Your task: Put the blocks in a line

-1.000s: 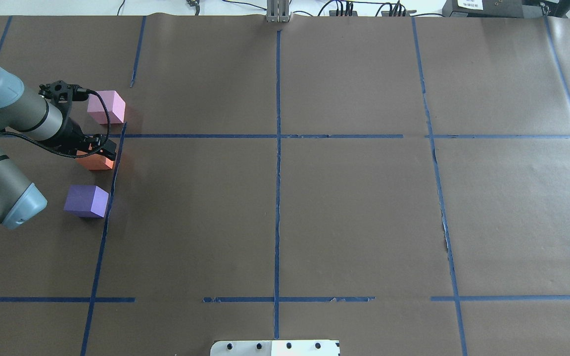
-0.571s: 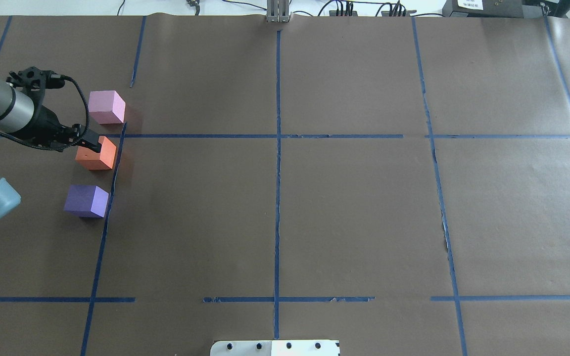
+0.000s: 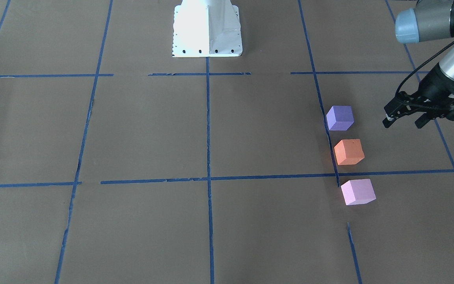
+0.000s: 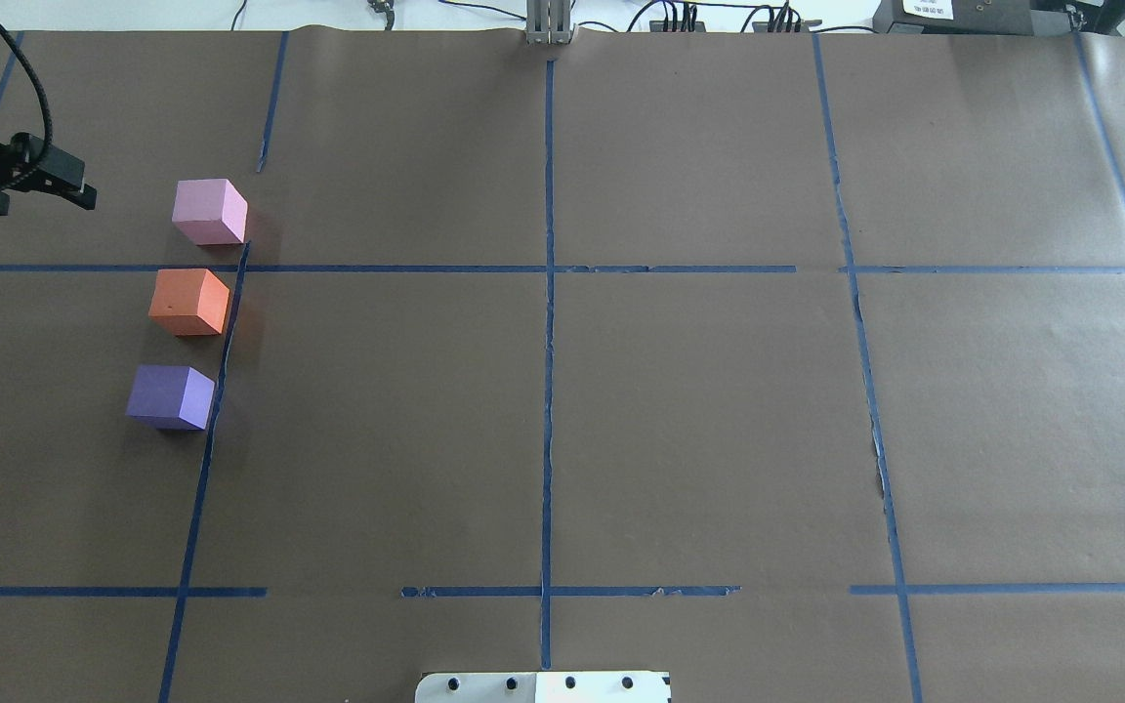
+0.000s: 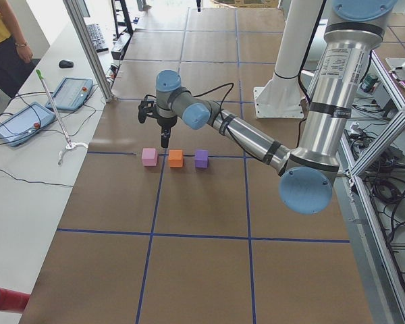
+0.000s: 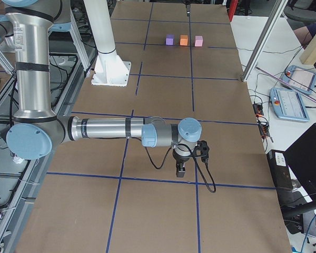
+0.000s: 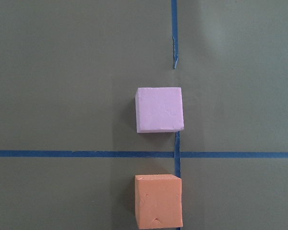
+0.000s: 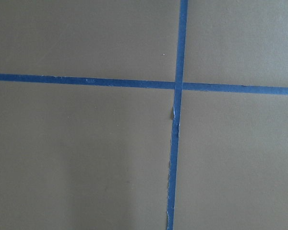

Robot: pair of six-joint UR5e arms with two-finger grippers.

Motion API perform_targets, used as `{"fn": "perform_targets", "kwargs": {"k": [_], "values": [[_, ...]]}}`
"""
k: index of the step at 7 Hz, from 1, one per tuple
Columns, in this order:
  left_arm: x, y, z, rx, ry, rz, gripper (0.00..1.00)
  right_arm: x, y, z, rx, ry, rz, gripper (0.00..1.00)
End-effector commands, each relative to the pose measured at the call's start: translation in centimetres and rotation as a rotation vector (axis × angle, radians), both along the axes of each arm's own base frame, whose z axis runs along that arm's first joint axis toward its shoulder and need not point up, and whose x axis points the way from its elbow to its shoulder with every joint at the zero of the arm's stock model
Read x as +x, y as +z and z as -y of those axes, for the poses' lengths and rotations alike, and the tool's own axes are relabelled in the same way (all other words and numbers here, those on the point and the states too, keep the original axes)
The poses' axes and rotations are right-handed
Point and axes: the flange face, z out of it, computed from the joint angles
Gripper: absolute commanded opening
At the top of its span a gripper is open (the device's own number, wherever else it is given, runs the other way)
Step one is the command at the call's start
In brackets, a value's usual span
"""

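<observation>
We see the L gripper hanging over the paper-covered table, jaws spread wide w/ nothing btwn them, off to one side of the blocks. Pink block, orange block & purple block sit in a row just beside a blue tape line, orange in the middle, gaps btwn them, none touching. R gripper is well apart from the blocks; we can't tell whether its jaws are spread or closed.

Near block, middle block and far block in a spaced row just left of a tape line.
</observation>
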Motion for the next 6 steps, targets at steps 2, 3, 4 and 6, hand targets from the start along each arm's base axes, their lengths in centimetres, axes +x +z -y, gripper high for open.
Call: {"fn": "perform_targets", "kwargs": {"k": [2, 3, 4, 6], "values": [[-9.3, 5.1, 2.7, 0.048, 0.071, 0.091, 1.0, 0.0, 0.0, 0.0, 0.0, 0.0, 0.0, 1.0], [-13.6, 8.9, 3.7, 0.039, 0.089, 0.068, 1.0, 0.0, 0.0, 0.0, -0.001, 0.0, 0.0, 1.0], [-17.6, 14.2, 4.4, -0.01, 0.088, 0.038, 0.99, 0.0, 0.0, 0.0, -0.001, 0.0, 0.0, 1.0], [-23.5, 20.5, 4.1, 0.04, 0.146, 0.068, 0.99, 0.0, 0.0, 0.0, 0.0, 0.0, 0.0, 1.0]]}}
